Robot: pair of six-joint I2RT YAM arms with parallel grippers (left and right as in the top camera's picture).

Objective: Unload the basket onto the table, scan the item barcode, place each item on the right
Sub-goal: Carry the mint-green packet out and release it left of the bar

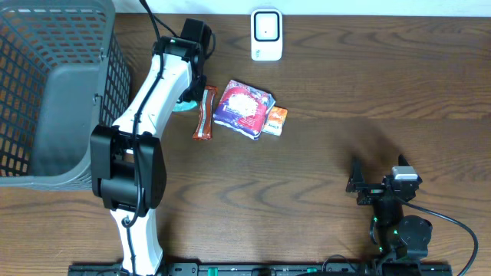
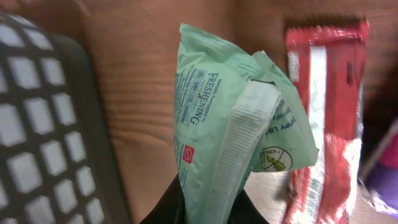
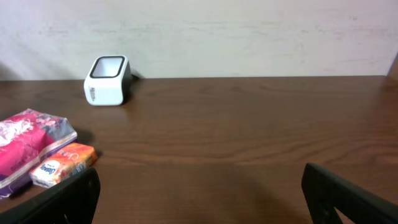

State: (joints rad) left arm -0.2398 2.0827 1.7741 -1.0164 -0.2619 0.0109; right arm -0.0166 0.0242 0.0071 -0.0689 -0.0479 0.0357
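Visibly crinkled pale-green packet (image 2: 205,124)

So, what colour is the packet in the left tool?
Light green packet, best seen in left wrist view.

Dark wooden desk (image 1: 345,92), contents L to R:
1. Grey plastic mesh basket (image 1: 46,92): far-L end.
2. Green plastic wipes pouch (image 2: 205,124): betw. basket & item 3.
3. Red foil snack bar (image 1: 204,113): just R of pouch, lying front-to-back.
4. Purple-white crinkly packet (image 1: 243,109): beside bar, R side.
5. Small orange carton (image 1: 275,121): against packet's R edge.
6. White box-shaped scanner (image 1: 266,34): rear edge, behind packet.
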